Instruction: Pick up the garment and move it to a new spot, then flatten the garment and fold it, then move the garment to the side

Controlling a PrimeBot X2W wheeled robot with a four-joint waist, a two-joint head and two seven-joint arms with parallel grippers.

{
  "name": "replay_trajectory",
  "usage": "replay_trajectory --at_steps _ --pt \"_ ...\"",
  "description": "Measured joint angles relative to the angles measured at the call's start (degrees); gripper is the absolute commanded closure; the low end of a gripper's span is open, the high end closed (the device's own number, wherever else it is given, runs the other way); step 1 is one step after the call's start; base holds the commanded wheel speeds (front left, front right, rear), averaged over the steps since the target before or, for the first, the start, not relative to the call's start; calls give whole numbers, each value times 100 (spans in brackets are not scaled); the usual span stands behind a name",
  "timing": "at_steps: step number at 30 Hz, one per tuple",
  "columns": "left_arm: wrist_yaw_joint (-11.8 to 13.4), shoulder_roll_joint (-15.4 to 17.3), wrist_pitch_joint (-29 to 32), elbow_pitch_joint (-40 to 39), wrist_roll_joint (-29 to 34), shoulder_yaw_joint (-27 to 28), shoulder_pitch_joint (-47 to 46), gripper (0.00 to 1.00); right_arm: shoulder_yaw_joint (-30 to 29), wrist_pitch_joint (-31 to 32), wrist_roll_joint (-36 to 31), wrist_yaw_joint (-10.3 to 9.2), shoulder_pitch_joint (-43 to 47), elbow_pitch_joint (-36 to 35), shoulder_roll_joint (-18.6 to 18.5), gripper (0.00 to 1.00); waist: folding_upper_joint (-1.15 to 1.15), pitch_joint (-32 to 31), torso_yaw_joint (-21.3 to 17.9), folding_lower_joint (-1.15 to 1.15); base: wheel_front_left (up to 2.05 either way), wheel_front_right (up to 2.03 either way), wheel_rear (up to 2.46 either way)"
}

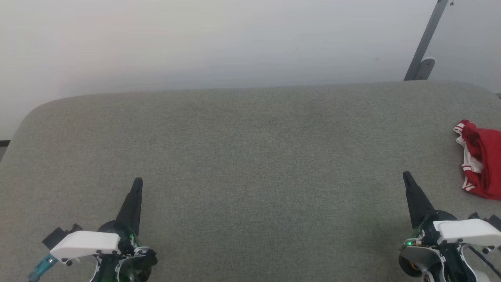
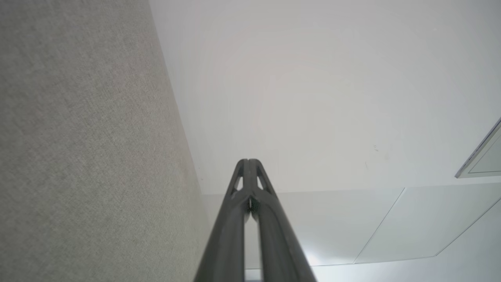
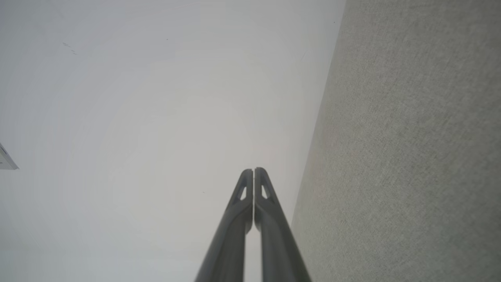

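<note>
Left side: left hand (image 1: 137, 182) low at the lower left of the head view, over the grey fabric-covered worktop (image 1: 250, 156). Its two dark fingers are pressed together into a single point aimed away from the robot, with nothing between them. White cover (image 1: 86, 242) on the wrist, teal connector (image 1: 40, 268) at its outer end, and a small green light (image 1: 132, 237) on the body. In the left wrist view the fingertips meet with no gap. The worktop runs down the left of that view, with the pale wall (image 1: 195, 39) beyond.

Centre: bare grey weave with rounded far corners. Wall plain, off-white.

Right side: right hand (image 1: 406, 177) at the lower right of the head view, in the same pose as the left. Fingers closed tip to tip and empty. In the right wrist view the two tips touch, and the worktop lies to the right.

Far right: garment (image 1: 483, 164) lies on the worktop folded into a compact bundle at the right edge of the head view, partly cut off by the frame. It is beyond and to the right of the right hand, near it but not touching. Red cloth, white patch, and red-and-white striped trim along the visible edges. No writing legible in this folded state.

Upper right: grey metal strut (image 1: 426, 41) leaning against the wall, its foot just behind the far edge of the worktop.
</note>
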Motion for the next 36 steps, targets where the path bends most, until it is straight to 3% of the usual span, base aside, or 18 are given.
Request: replay_trajectory --at_steps 36 --pt "0 0 -1 0 0 -1 0 100 0 0 0 0 -4 -1 1 100 0 0 0 0 0 0 0"
